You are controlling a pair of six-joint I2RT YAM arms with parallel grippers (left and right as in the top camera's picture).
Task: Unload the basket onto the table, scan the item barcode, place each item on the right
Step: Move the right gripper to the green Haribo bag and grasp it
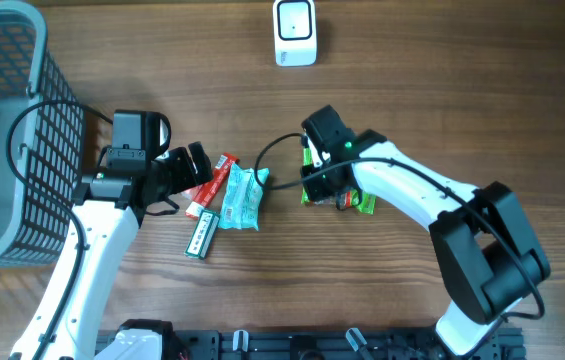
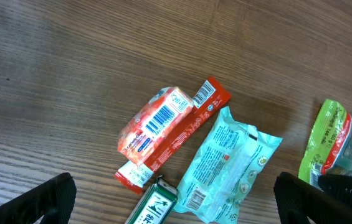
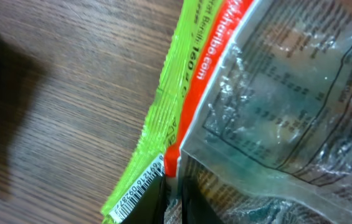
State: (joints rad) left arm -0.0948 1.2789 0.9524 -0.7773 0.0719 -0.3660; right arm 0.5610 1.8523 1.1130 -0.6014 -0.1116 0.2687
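Jaws of the right gripper [image 3: 174,202] pinch the barcode edge of the green candy bag [image 3: 269,99] on the table [image 1: 442,90] (well apart from the white scanner [image 1: 295,32]), while the left gripper [image 2: 174,198] gapes wide above other packets [image 2: 157,121].

Packs on a wooden table [image 2: 70,62], between the left gripper's [image 2: 174,186] wide-apart jaws
Orange pouch [image 2: 154,121], barcode up, against a long red pack [image 2: 191,124] — teal packet [image 2: 225,165] touching; green-and-red bag [image 2: 326,140] apart at right.
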